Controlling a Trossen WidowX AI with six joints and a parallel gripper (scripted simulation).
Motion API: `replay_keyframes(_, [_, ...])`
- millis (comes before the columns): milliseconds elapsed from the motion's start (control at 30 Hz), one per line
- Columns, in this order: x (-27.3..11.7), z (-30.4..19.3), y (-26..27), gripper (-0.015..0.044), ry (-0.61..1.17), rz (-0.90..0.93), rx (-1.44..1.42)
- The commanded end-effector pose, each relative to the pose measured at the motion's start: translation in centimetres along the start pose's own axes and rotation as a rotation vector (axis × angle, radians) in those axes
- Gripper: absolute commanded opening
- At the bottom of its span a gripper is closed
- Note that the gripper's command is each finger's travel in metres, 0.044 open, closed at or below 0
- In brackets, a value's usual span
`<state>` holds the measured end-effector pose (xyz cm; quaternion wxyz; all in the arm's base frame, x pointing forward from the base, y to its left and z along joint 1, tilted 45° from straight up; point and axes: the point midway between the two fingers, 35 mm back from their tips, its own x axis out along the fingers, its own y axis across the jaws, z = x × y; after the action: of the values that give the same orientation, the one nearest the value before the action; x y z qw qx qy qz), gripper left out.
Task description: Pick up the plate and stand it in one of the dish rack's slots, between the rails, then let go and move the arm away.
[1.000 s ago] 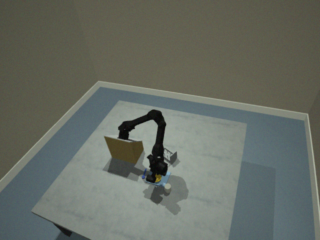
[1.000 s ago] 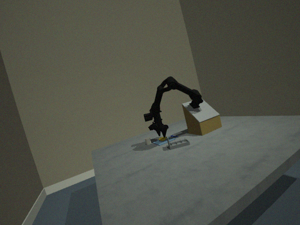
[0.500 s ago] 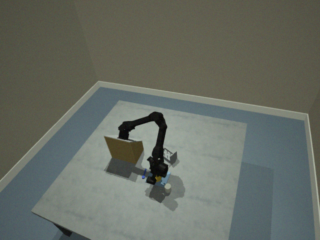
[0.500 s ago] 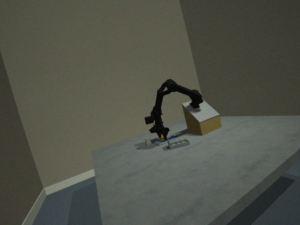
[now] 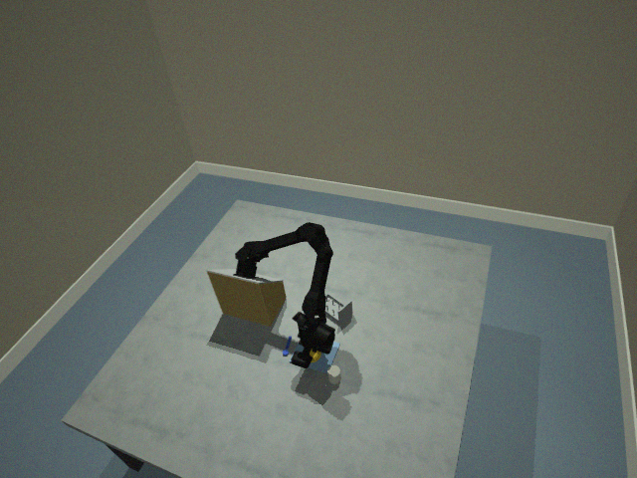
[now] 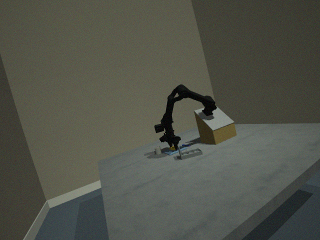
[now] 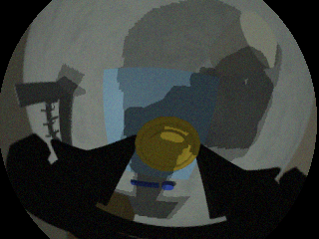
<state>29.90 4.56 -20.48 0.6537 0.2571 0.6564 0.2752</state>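
Observation:
The yellow round plate [image 5: 315, 356] [image 6: 171, 148] [image 7: 167, 149] lies on the light-blue board [image 5: 333, 354] [image 6: 169, 153] [image 7: 112, 95]. My gripper [image 5: 309, 358] [image 7: 166, 142] is low over the board, pointing down, its fingers wide apart on opposite sides of the plate. In the wrist view both fingertips stand right at the plate's rim; whether they press on it cannot be made out. The fingers are open. The grey dish rack [image 5: 339, 315] [image 6: 191, 154] [image 7: 65, 117] stands beside the board, with small pegs and a taller end wall.
A pale round cup [image 5: 334, 374] [image 6: 157, 150] [image 7: 259, 37] stands close to the board. A blue stick-like object [image 5: 287, 347] [image 6: 185, 145] [image 7: 146, 183] lies on the other side. The arm's sloped wooden base [image 5: 247, 301] [image 6: 224, 133] stands behind it.

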Motion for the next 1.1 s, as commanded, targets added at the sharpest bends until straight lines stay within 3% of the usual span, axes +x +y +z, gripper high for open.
replay_keyframes(0, [0.0,0.0,0.0,0.0332,-0.003,0.003,0.005])
replay_keyframes(67, [0.0,0.0,0.0,0.0318,-0.003,0.003,0.005])
replay_keyframes(467, [-6.3,1.2,-0.6,0.0003,-0.007,-0.014,0.007])
replay_keyframes(1067, [-17.5,0.9,-0.7,0.0,-0.004,-0.006,0.004])
